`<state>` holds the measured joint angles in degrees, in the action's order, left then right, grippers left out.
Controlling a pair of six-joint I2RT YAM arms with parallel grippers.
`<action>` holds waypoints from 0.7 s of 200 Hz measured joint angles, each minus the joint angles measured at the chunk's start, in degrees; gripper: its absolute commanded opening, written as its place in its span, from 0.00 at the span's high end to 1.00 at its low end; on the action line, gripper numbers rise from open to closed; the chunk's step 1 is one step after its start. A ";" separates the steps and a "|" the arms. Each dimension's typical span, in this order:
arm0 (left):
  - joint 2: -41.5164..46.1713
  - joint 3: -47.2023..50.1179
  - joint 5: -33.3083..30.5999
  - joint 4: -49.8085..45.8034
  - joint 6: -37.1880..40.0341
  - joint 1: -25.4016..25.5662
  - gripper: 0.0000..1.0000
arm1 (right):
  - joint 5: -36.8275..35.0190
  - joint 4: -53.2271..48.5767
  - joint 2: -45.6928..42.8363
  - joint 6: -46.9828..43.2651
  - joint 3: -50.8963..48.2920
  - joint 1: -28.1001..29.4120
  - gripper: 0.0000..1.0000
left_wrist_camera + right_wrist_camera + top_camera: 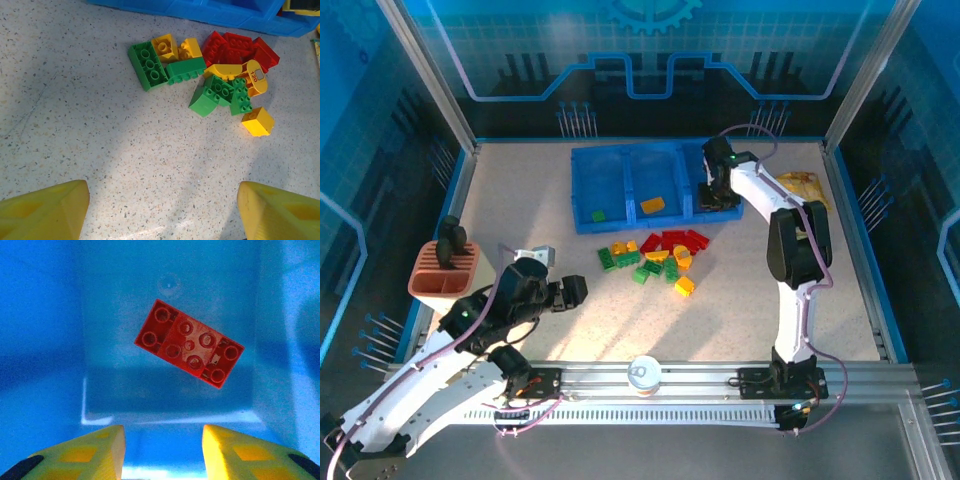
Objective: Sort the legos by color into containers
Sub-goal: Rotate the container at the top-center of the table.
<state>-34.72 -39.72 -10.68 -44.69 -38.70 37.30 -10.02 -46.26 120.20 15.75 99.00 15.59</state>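
A pile of red, yellow and green legos point(655, 258) lies on the table just in front of the blue tray of containers point(582, 180). The left compartment holds a green brick point(598, 215) and the middle one a yellow brick point(653, 205). My right gripper point(715, 185) hangs over the right compartment, open point(163, 440) and empty. A red brick point(189, 343) sits in that compartment beyond its fingertips, hollow side up. My left gripper point(570, 290) is well above the table left of the pile, open point(162, 200) with nothing between its fingers. The pile point(210, 75) is ahead of it.
An orange-and-white holder point(445, 270) stands at the left edge. A yellow snack packet point(803, 185) lies right of the tray. A white round can point(643, 373) sits on the near rail between the arm bases. Bare table lies between the left gripper and the pile.
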 measured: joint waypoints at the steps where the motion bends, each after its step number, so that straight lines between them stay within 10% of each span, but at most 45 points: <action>1: 0.00 0.00 0.00 0.00 0.00 0.02 0.21 | 0.00 -0.02 0.04 -0.02 0.00 -0.02 0.55; 140: -2.08 0.00 0.02 1.70 0.00 1.09 0.21 | 0.17 5.97 -6.91 1.75 -13.20 2.21 0.54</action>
<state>-36.80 -39.72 -10.66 -42.98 -38.70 38.39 -9.85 -40.29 113.30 17.50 85.80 17.80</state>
